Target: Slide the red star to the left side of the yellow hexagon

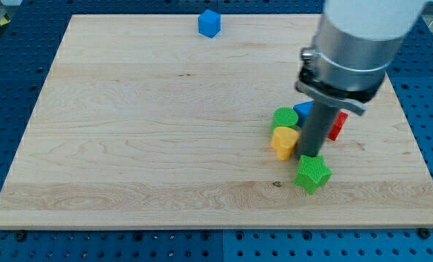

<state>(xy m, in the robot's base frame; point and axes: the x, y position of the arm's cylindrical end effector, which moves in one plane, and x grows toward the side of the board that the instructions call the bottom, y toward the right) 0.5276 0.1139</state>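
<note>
My tip (310, 155) is down in the cluter near the desk's (129, 145) right edge; no pincer fitted.
Red star (338, 125) sits right of the rod, yellow hexagon (284, 141) left; next it needs routing round.

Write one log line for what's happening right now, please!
my tip: amid cluster, view's right | yellow block: left of tip | green star: just below | red block: right, partly hidden | blue cube: top, alone

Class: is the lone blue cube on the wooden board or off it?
On. The blue cube sits inside the board near the view's top edge.

Star (313, 173) below hexagon (284, 141), cube (209, 23) far off.
</note>
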